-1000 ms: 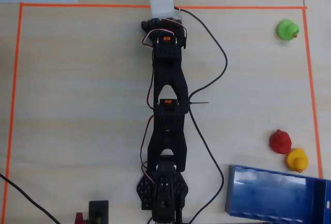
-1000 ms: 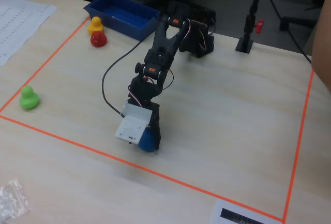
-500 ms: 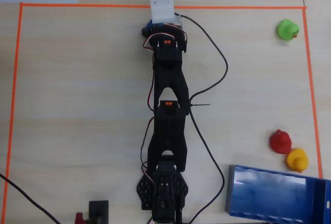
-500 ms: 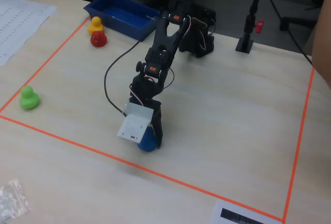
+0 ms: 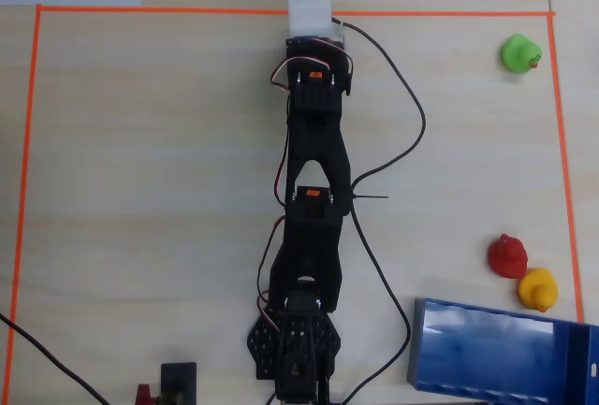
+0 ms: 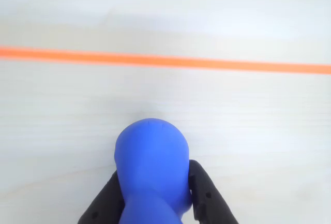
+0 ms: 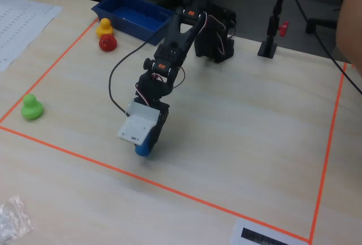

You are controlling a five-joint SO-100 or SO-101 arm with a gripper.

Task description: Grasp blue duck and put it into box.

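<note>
Pale wooden bench [image 6: 62,110]: low centre in the wrist view, the end effector [image 6: 155,203] grips the blue duck [image 6: 151,172] between both fingers.

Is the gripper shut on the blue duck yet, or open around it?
Shut on it: in the wrist view both black fingers press against the sides of the blue duck.

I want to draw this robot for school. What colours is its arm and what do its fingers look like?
The arm is made of chunky black plastic segments with small orange labels on its motors. Thin black, red and white cables loop along its sides. A white box-shaped camera housing sits near the gripper. Its two fingers are matte black with rounded tips.
</note>
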